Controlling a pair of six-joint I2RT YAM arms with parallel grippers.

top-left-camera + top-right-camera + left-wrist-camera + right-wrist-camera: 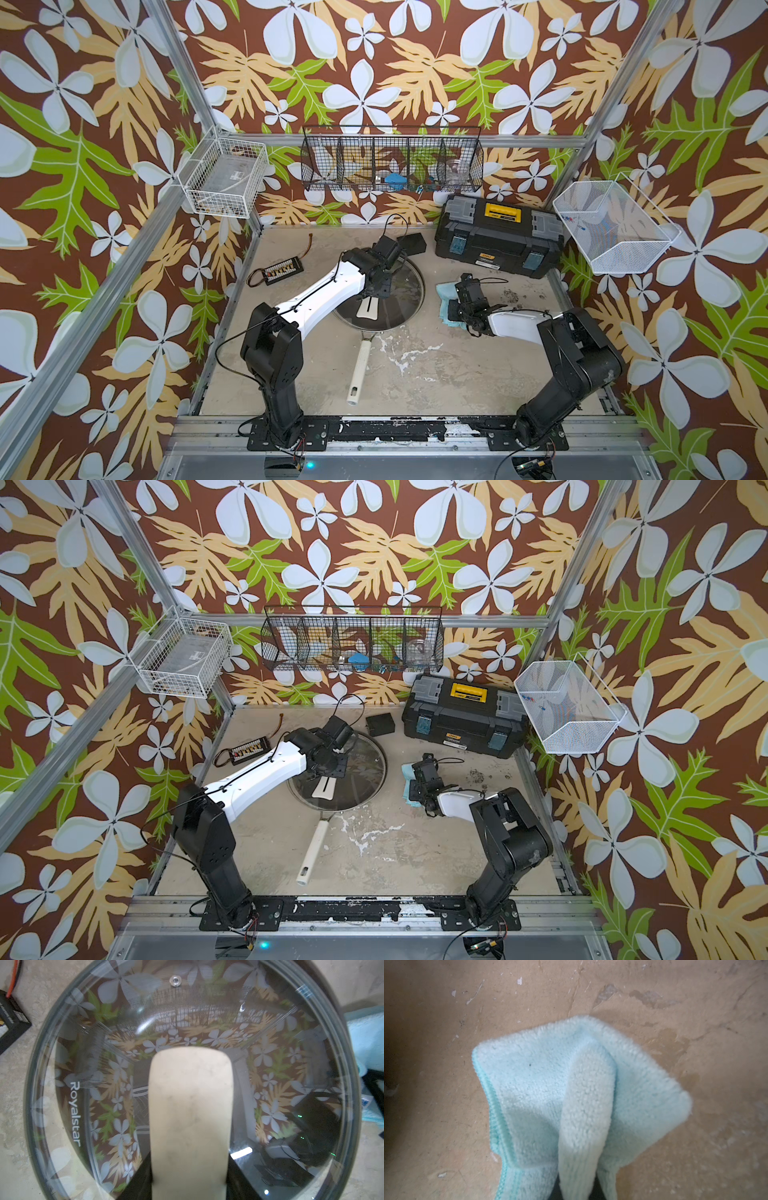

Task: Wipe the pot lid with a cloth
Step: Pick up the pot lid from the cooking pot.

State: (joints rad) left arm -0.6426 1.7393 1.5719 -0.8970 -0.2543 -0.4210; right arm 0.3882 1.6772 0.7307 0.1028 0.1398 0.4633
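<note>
The pot lid [401,301], clear glass with a metal rim, is held above a dark pan in the middle of the table in both top views [363,771]. My left gripper [376,287] is shut on its cream bar handle [190,1105]; the black jaws press the handle's two sides [190,1178]. To the right of the lid, the light blue cloth [444,291] lies bunched under my right gripper [455,309]. In the right wrist view that gripper [577,1192] is shut on a raised fold of the cloth [542,1088]. The cloth still touches the table.
The pan's long cream handle [359,370] sticks out toward the front edge. A black toolbox [498,237] and a small black box [413,243] stand behind the lid. A charger board with cables [282,268] lies at the back left. Wire baskets [392,160] hang on the walls.
</note>
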